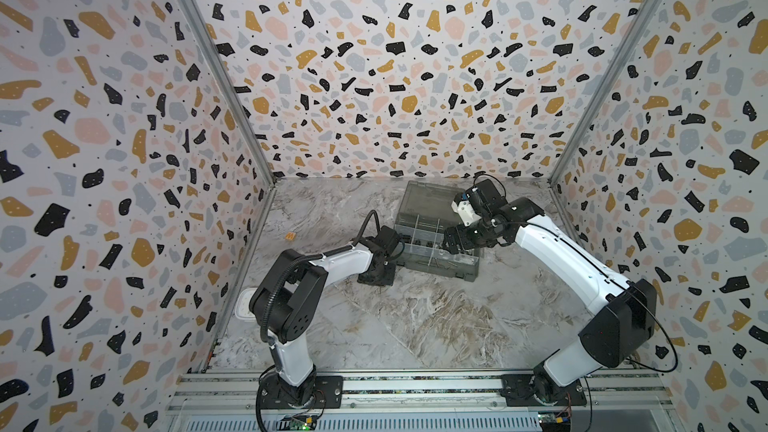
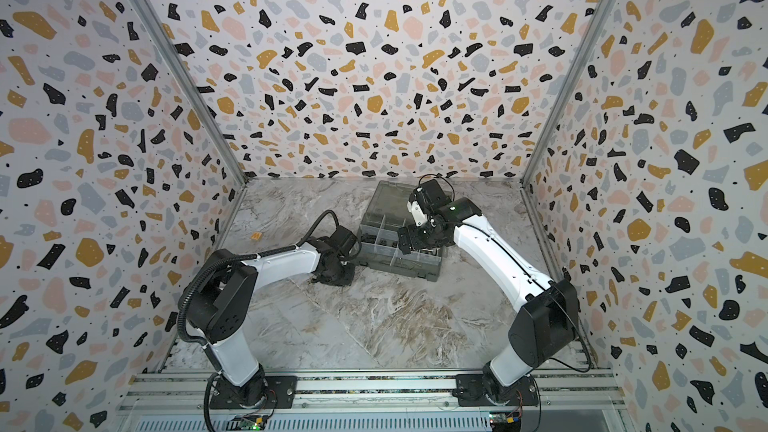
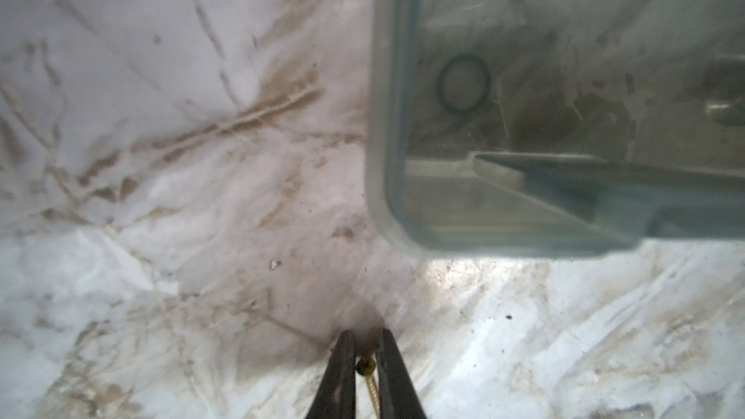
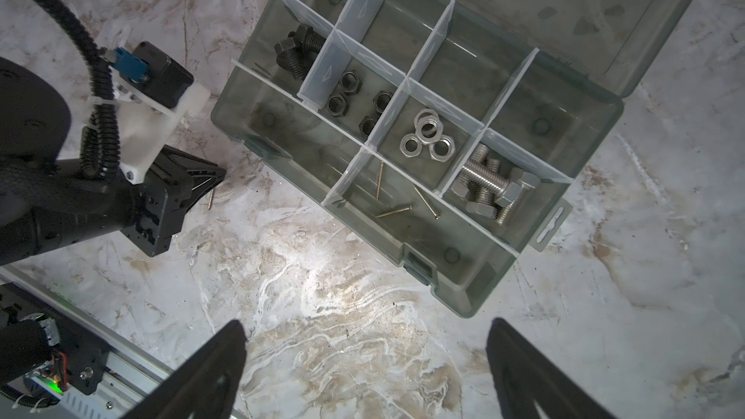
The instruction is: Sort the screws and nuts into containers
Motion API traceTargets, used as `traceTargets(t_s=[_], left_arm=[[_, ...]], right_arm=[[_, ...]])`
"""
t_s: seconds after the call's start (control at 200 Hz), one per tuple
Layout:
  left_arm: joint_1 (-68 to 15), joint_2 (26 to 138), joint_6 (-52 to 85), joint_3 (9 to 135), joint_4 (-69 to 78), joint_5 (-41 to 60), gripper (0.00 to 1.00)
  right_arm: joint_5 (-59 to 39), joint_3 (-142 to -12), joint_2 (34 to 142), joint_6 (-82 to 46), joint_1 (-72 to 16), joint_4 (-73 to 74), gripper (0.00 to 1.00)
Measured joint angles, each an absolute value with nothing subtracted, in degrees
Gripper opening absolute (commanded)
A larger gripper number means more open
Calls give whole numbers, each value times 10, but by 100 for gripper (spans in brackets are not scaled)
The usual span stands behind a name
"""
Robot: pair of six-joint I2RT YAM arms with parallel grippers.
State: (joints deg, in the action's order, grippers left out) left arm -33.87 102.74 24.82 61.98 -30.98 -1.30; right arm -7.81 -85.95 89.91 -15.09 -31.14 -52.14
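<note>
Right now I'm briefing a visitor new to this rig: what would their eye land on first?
First, the smoky-grey organiser box, lid open, toward the back of the marble table, with black nuts, silver nuts and silver bolts in separate compartments. Next, just outside its wall, the left gripper is shut on a thin brass screw, while the right gripper hangs wide open near the box.

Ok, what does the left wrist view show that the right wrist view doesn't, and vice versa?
Left wrist only: the head of the thin brass screw pinched by the left gripper. Right wrist only: black nuts and silver nuts sorted inside the smoky-grey translucent organiser box, plus the open right gripper. Both: that screw, the box, the marbled table.
</note>
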Motion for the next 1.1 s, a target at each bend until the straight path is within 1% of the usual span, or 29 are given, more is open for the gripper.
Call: traceTargets(t_s=[0.185,0.481,0.826,0.896,1.046,1.101], left_arm=[[-339,1032,246,632,-319,-7,20],[-339,1028,247,643,-331,-6,22],[-339,1018,253,613,-323,-4,22],[-339,1016,253,608,-318,-4,20],[-338,1015,256,606,-316,-3,10],[-338,1015,257,606,-314,-2,9]], right_arm=[[-74,-860,899,-151,-311,-524,95],[-70,-859,899,-151,-311,-525,95],[-70,-859,897,-151,-311,-526,95],[-71,-857,895,-151,-311,-526,95],[-71,-853,892,-151,-311,-528,95],[-72,-848,888,-151,-311,-528,95]])
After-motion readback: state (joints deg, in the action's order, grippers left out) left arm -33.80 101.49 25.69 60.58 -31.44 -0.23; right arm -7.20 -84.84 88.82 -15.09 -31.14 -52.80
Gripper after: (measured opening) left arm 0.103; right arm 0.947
